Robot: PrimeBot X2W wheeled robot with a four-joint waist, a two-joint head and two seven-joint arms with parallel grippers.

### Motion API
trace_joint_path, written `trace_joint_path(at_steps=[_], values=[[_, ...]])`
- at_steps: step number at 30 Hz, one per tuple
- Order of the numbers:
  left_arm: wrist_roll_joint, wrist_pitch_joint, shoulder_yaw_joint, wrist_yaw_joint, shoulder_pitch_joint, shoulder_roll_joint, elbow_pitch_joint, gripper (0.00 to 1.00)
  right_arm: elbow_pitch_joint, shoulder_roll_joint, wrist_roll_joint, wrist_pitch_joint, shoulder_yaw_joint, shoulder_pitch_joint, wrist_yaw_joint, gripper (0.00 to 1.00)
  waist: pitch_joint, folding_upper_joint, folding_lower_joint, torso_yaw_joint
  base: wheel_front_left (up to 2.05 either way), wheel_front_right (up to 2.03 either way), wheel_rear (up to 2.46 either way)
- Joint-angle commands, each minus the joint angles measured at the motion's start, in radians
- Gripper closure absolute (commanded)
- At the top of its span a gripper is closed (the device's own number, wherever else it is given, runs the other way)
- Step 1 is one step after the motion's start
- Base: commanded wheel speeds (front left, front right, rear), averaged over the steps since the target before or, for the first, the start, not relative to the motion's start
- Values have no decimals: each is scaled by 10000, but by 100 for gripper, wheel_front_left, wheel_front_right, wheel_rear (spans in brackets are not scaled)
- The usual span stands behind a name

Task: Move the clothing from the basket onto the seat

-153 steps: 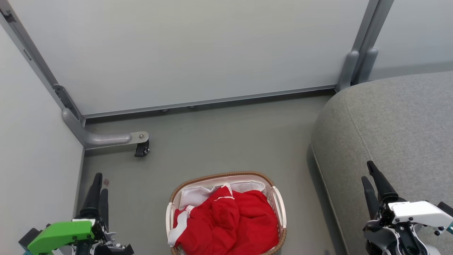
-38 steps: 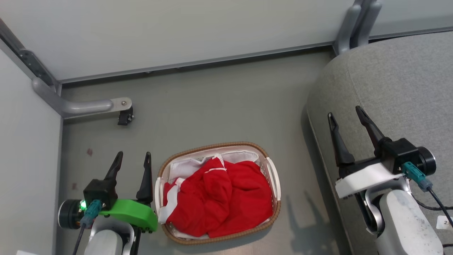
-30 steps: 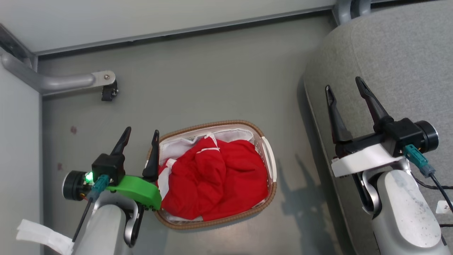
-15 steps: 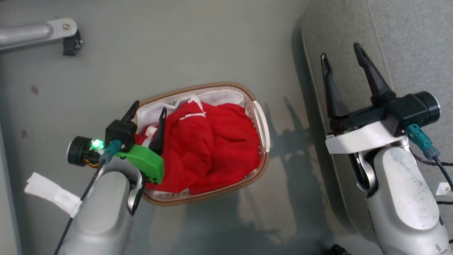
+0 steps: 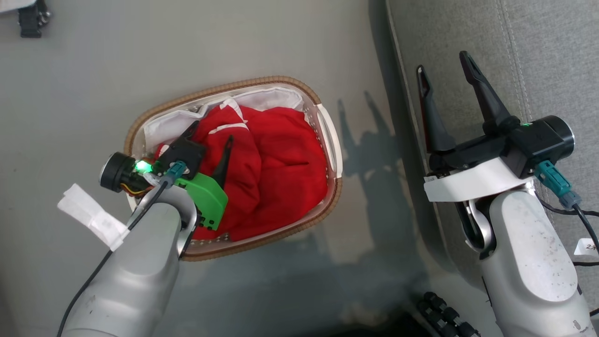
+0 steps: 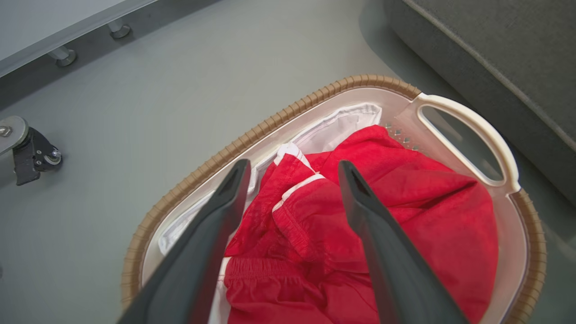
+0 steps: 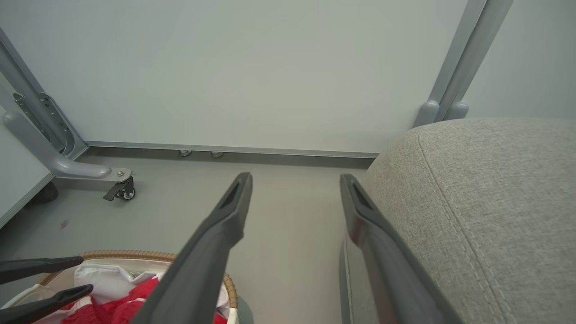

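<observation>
While my left forearm slants up from the lower left, left pincer (image 5: pixel 211 132) spread wide above the red clothing (image 5: pixel 281 159) heaped in the basket (image 5: pixel 224 87) at centre, right pincer (image 5: pixel 442 63) splayed, empty, over the grey seat (image 5: pixel 538 56) edge at right

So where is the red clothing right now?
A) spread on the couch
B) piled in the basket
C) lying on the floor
B: the clothing lies heaped inside the basket, with the left gripper open over it.
</observation>
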Motion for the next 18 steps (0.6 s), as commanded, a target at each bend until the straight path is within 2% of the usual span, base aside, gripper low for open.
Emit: trace_joint_path(at_steps=[1, 8, 18], values=[[58, 1, -158, -49, -259, -9, 214, 0, -41, -19, 70, -47, 41, -148, -3, 0, 289, 0, -1, -160, 0, 0, 0], [-140, -1, -1010, -46, -1024, -119, 1292, 0, -142, -19, 113, -47, 131, -268, -3, 0, 828, 0, -1, -249, 0, 0, 0], [-545, 2, -1735, -42, -1762, -350, 2697, 0, -169, -21, 258, -47, 219, -482, -3, 0, 1647, 0, -1, -485, 0, 0, 0]])
